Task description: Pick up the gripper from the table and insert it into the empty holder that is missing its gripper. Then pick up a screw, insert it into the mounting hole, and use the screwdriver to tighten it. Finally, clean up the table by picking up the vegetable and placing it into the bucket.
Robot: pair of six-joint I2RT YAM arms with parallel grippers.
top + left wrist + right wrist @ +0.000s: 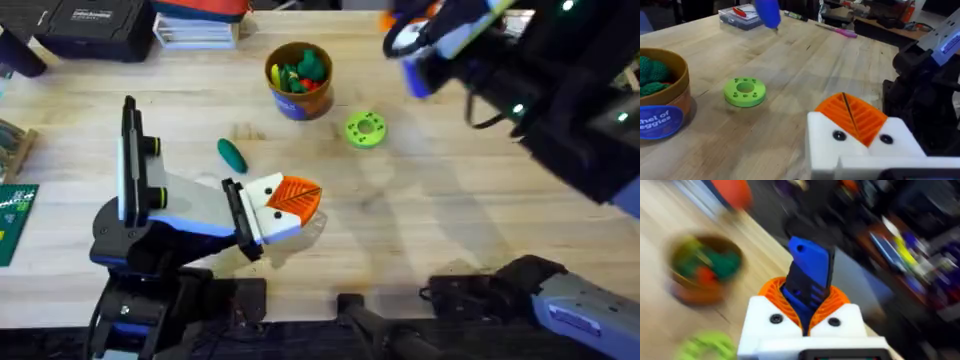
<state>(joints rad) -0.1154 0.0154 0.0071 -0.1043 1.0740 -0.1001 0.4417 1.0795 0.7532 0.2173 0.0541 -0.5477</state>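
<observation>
The right gripper [807,312], raised above the far right of the table [420,220], is clamped on the blue-handled screwdriver [809,280], which stands up from between its orange pads. The left gripper [290,205] rests low near the table's front, pads pressed together with nothing between them. The dark green vegetable [232,155] lies on the wood just beyond the left gripper, short of the bucket [298,80]; a lime-green disc [365,130] sits right of both
</observation>
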